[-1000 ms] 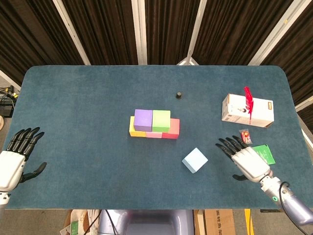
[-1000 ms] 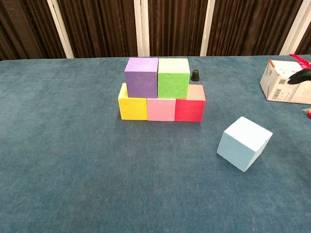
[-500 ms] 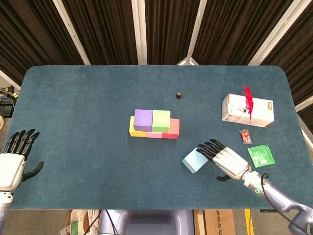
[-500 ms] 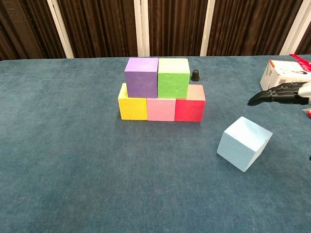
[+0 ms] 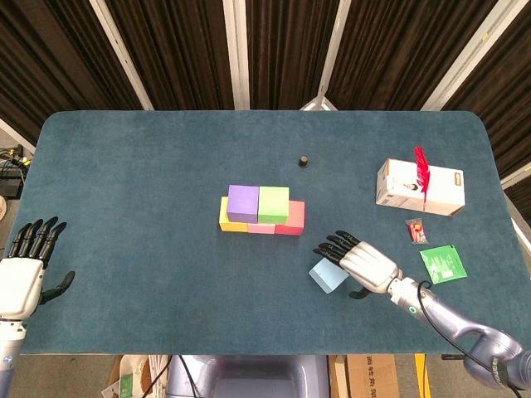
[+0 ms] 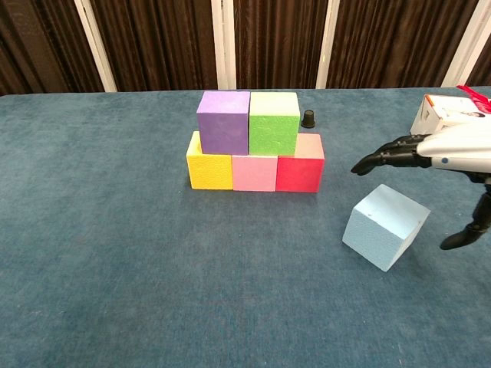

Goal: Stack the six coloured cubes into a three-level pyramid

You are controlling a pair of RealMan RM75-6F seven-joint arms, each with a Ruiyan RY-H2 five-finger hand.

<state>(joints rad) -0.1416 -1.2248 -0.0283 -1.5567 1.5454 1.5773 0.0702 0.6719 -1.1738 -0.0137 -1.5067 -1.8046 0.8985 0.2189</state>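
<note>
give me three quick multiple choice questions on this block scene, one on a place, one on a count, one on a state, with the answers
1. Where is the light blue foam cube?
A. on top of the stack
B. on the blue table, right of the stack
C. beside the white box

2. How many cubes are in the stack's upper row?
A. one
B. two
C. three

3. What is the right hand doing?
A. hovering open over the light blue cube
B. holding the green cube
C. resting on the white box

Answers:
1 B, it sits tilted on the table, apart from the stack.
2 B, the purple cube and green cube top three others.
3 A, its fingers are spread and hold nothing.
</note>
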